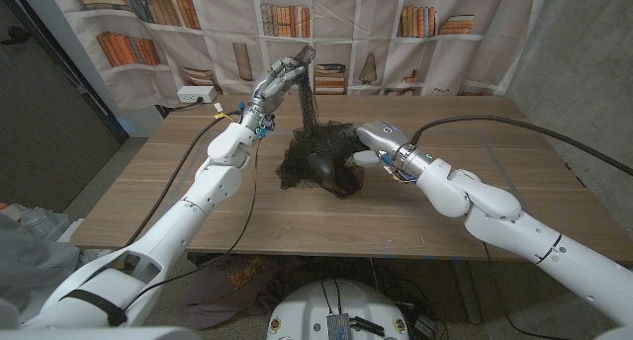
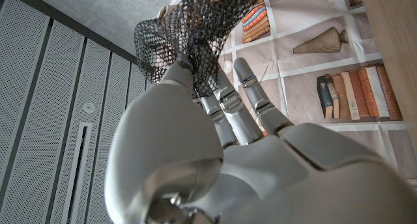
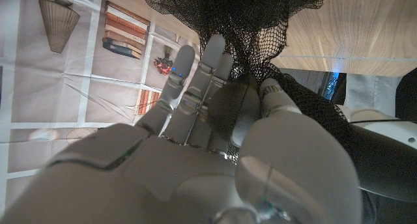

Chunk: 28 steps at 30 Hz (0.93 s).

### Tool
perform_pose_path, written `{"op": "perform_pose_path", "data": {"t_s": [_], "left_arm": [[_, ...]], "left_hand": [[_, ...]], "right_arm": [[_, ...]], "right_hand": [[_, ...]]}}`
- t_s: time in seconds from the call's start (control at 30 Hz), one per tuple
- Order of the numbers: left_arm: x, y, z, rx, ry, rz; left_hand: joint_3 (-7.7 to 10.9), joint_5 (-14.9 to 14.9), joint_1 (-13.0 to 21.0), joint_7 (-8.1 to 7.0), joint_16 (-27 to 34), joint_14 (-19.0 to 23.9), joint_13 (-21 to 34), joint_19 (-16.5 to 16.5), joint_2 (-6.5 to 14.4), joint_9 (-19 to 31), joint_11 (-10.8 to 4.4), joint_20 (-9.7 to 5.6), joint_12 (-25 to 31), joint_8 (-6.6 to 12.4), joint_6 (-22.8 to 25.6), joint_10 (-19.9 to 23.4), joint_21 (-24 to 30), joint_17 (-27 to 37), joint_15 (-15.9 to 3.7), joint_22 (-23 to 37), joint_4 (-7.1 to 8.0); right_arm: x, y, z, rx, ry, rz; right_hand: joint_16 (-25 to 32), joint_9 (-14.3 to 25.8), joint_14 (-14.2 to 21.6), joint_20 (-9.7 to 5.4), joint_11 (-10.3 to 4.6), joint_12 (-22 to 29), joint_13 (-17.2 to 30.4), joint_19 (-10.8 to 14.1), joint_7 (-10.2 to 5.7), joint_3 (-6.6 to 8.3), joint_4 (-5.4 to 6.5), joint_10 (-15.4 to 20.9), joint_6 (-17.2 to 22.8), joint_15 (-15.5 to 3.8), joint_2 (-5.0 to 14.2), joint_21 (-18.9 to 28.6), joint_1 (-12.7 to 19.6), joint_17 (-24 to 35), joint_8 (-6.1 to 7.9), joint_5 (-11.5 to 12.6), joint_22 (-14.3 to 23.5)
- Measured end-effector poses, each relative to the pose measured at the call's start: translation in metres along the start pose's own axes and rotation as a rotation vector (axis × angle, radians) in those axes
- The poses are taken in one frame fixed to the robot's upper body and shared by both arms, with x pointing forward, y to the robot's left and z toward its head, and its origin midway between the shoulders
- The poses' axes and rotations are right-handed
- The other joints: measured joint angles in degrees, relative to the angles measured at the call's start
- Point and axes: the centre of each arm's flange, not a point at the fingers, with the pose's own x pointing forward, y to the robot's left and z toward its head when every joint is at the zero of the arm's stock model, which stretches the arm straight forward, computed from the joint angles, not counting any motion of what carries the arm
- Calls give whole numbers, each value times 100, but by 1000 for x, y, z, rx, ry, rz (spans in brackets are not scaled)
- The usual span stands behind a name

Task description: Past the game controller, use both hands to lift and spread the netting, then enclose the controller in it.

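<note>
Right hand [image 1: 374, 142] grips netting [image 1: 318, 157] over the controller [image 1: 326, 172]; left hand [image 1: 282, 78] holds it aloft.

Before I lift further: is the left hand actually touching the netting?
Touching. In the left wrist view the netting is bunched against the left hand's fingers; the head view shows it hanging from that raised hand.

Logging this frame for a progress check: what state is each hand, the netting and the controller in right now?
left hand: raised above the table, grips a strand of netting pulled up taut.
right hand: low beside the heap, fingers in the netting's edge.
netting: black mesh, mostly heaped on the table, one part lifted.
game controller: dark, held off the table at the right hand's fingers, draped by netting, not fully enclosed.
table: wooden, bears the heap.
</note>
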Motion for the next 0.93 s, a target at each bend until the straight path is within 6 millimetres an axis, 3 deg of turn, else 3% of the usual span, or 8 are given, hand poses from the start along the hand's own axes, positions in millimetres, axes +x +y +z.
{"op": "perform_pose_path", "data": {"t_s": [0.47, 0.93], "left_arm": [[-4, -19, -2, -13, 8, -46], [-8, -22, -3, -20, 13, -38]], "left_hand": [[0, 0, 0, -20, 0, 0, -1, -1, 0, 17, 0, -1, 0, 42, -20, 0, 0, 21, 0, 0, 0], [50, 0, 0, -20, 0, 0, 11, -22, 0, 2, 0, -22, 0, 42, -20, 0, 0, 21, 0, 0, 0]], "right_arm": [[8, 15, -12, -62, 51, 46], [14, 20, -23, -56, 73, 61]], "right_hand": [[0, 25, 0, 0, 0, 0, -17, 0, 0, 0, 0, 0, 0, 0, 0, 0, 0, -3, -10, -1, 0], [1, 9, 0, 0, -1, 0, -17, 0, 0, 0, 0, 0, 0, 0, 0, 0, 0, -16, -12, -1, 1]]}}
